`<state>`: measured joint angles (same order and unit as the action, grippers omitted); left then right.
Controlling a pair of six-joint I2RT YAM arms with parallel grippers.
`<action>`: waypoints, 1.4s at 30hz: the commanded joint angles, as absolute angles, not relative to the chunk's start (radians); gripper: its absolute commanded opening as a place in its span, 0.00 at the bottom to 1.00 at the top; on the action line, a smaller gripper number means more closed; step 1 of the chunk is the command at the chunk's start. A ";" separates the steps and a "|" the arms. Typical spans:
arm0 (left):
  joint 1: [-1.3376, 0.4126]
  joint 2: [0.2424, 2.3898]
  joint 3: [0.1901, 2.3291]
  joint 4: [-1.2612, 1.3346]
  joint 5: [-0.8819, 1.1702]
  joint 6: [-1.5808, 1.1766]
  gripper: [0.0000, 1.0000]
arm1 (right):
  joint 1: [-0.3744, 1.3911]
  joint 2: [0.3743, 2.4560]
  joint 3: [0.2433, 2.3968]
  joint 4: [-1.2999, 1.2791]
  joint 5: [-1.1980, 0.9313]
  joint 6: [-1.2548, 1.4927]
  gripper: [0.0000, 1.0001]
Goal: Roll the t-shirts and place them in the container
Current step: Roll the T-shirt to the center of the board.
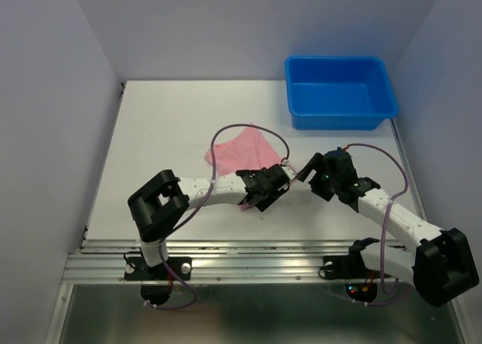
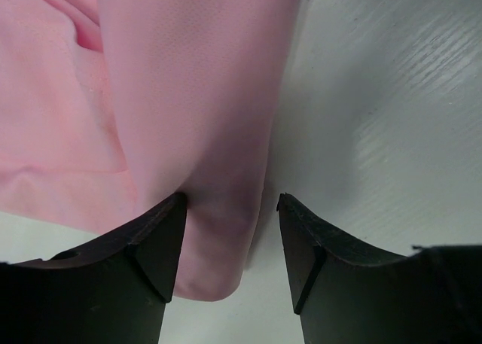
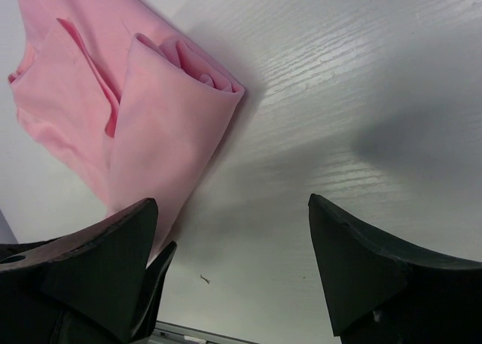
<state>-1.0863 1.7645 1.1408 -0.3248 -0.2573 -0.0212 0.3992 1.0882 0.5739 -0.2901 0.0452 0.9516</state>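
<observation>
Lying outside the blue bin, the pink t-shirt has its fold between the released left gripper's jaws, beside the gaping right gripper.

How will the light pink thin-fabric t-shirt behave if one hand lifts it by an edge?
Likely floppy: the light pink thin-fabric t-shirt lies in soft folds. Its loosely rolled end would probably unwind. It looks thin, so probably light.

Top external: high behind the arm bases, looking down over the whole surface. Left wrist: pressed close, facing down between left gripper tips. Right wrist: close, slightly farther off. Shared: pink t-shirt.
</observation>
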 commanded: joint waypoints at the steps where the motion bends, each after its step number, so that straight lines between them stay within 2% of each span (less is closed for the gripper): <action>1: -1.095 1.796 1.198 -0.304 -0.314 -0.005 0.64 | 0.393 1.060 0.568 -0.285 0.037 0.963 0.87; 7: -1.097 1.859 1.216 -0.295 -0.333 -0.005 0.66 | 0.393 1.051 0.561 -0.285 0.032 0.966 0.89; 10: -1.095 1.890 1.221 -0.295 -0.357 -0.005 0.58 | 0.393 1.043 0.551 -0.285 0.026 0.971 0.89; 13: -1.094 1.904 1.233 -0.298 -0.331 -0.005 0.40 | 0.393 1.032 0.535 -0.285 0.021 0.980 0.89; 14: -1.094 1.904 1.236 -0.298 -0.321 -0.005 0.30 | 0.393 1.031 0.532 -0.285 0.018 0.982 0.90; 15: -1.092 1.899 1.242 -0.298 -0.299 -0.005 0.09 | 0.393 1.029 0.528 -0.285 0.014 0.988 0.90; 16: -1.092 1.895 1.246 -0.298 -0.288 -0.005 0.00 | 0.393 1.031 0.523 -0.282 0.011 0.989 0.90; 19: -1.077 1.875 1.253 -0.298 -0.229 -0.005 0.00 | 0.393 1.031 0.500 -0.250 -0.024 1.008 0.93; 28: -1.008 1.825 1.264 -0.287 -0.005 0.020 0.00 | 0.393 1.084 0.394 0.138 -0.161 1.117 0.98; 39: -0.957 1.810 1.261 -0.275 0.210 0.011 0.00 | 0.393 1.354 0.425 0.385 -0.218 1.152 0.98; 42: -0.940 1.802 1.262 -0.268 0.268 0.006 0.00 | 0.402 1.419 0.420 0.466 -0.227 1.178 0.94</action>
